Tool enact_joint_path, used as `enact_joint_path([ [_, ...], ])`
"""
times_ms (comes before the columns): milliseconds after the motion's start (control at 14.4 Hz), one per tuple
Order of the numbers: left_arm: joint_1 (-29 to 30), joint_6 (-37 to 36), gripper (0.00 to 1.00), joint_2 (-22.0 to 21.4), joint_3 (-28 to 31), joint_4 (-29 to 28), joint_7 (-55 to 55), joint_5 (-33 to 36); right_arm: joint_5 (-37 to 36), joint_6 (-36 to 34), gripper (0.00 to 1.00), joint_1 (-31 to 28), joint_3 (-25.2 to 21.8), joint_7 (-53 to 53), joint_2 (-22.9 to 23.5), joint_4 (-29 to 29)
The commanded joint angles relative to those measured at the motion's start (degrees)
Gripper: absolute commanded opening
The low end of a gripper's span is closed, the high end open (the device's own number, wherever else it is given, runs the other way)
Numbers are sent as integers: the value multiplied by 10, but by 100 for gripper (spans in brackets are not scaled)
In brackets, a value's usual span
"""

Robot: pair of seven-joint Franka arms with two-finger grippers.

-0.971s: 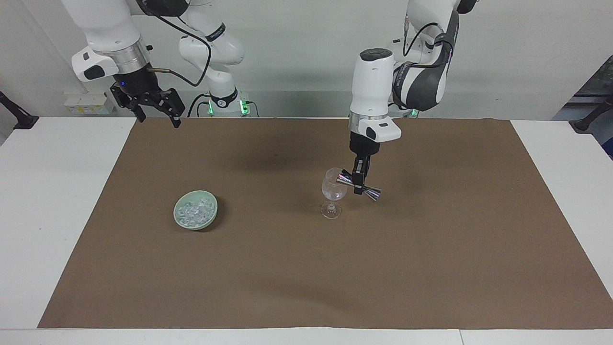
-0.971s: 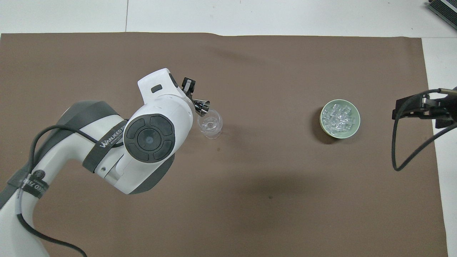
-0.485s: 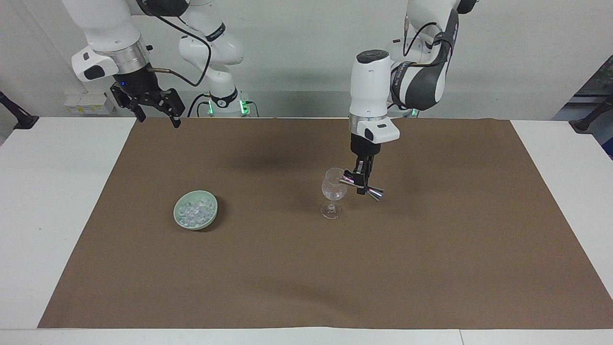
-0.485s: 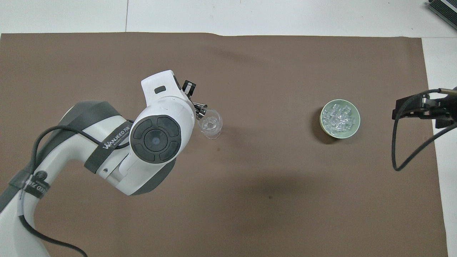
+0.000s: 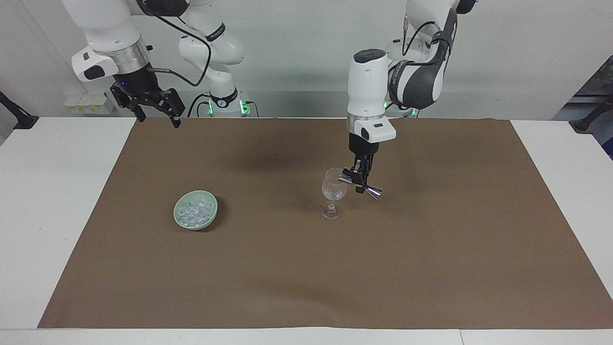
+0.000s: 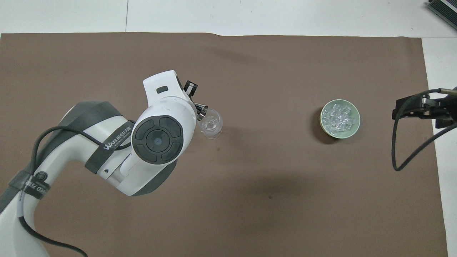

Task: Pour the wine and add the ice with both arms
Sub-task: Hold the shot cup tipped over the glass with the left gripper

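From the facing camera, the left claw (image 5: 360,181) hangs over the middle of the brown mat (image 5: 431,249), pinching a shiny metal measuring cup (image 5: 360,184) at its narrow waist; the cup lies tilted almost on its side, one mouth resting at the rim of a stemmed wine glass (image 5: 333,191) that stands upright on the mat. Any wine in the glass bowl is too clear to make out. Toward the right arm's end of the worktop (image 5: 52,201), well apart from the glass, a pale green bowl (image 5: 195,210) sits on the mat with a heap of ice (image 5: 194,211) inside it. The right claw (image 5: 154,106) waits raised above the mat's side edge nearest the green bowl, its fingers spread and holding nothing. From the overhead camera, the left arm's white wrist covers most of the left claw (image 6: 192,98), and only one end of the measuring cup (image 6: 202,109) shows, poking out over the rim of the wine glass (image 6: 211,125). The green bowl (image 6: 354,125) with its ice (image 6: 339,117) lies level with the glass, toward the right arm's end of the mat (image 6: 250,200). The right claw (image 6: 421,109) shows at the edge of the picture, over the border between mat and white worktop (image 6: 442,178), with a black cable looping below it.
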Motion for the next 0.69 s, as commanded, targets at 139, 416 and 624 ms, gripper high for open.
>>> enact_joint_path([
  [139,1,-26,0,14,-6,31,4,18,17,-3,100,-9,3,-19,-1,-1],
  [416,0,-30,0,14,-14,32,3,35,17,-3,100,-9,3,-19,-1,-1],
  [624,1,-26,0,15,-14,31,3,37,17,-4,100,-9,3,-21,-1,-1],
])
